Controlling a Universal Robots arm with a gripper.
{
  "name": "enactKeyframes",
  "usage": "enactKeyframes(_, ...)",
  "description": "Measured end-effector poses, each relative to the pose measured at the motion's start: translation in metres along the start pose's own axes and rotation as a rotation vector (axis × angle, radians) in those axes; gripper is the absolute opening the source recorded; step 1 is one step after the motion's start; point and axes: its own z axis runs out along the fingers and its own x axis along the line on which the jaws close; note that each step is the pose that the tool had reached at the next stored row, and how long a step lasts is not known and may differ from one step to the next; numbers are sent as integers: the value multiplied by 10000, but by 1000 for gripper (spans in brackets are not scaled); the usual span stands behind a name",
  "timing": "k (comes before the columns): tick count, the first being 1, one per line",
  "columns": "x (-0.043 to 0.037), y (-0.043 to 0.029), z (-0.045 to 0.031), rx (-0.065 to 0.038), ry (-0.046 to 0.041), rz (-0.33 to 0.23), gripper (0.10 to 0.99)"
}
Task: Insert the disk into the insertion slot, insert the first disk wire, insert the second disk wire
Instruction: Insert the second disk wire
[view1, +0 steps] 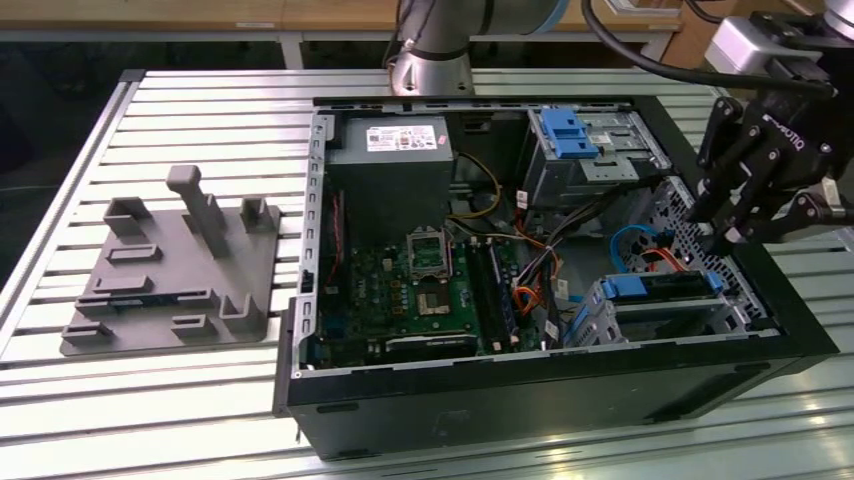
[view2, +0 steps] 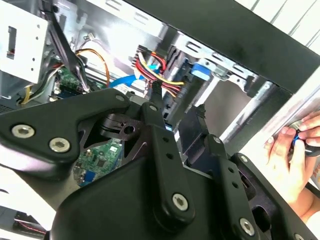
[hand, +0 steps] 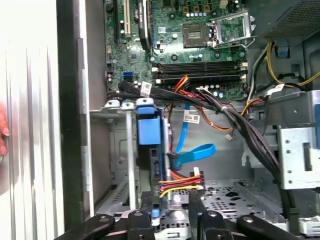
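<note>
Blue-framed disk (view1: 661, 287) mostly hidden in insertion slot (view1: 707, 316); fingers (view2: 165, 150) parted near red-yellow wires (hand: 180, 183), seemingly empty.

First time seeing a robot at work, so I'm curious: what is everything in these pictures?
table: one, silver slats, under everything.
computer case: one, black, open, on the table.
tray: one, grey, on the table, exterior view's left of the case.
circuit board: one, green, inside the case.
power box: one, grey, case's far corner.
drive cage: one, silver, blue latch, case's far end.
slot: one, silver, case's near end.
disk: one, blue-framed, in the slot.
cables: many, black, red, yellow, blue, inside the case.
hand: one, a person's, outside the case wall.
arm: one, silver, behind the case.
gripper: one, black, open, over the disk.
</note>
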Motion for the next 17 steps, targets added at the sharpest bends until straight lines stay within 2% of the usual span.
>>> enactKeyframes(3, -82, 6, -1, -4, 48, -13, 416)
enactKeyframes(5, -126, 11, -2, -9, 112, -30, 416)
enactKeyframes(6, -140, 14, -3, -11, 211, -33, 416)
enactKeyframes(9, -153, 18, -2, 24, 755, -35, 416)
enactKeyframes(10, -156, 20, -1, 59, 906, -34, 416)
enactKeyframes(11, -159, 22, 0, 118, 1018, -33, 416)
enactKeyframes(13, -173, 28, 3, 304, 1155, -27, 416)
enactKeyframes(15, -199, 32, 15, 460, 1193, -47, 416)
enactKeyframes(17, -239, 43, 20, 513, 1222, -89, 416)
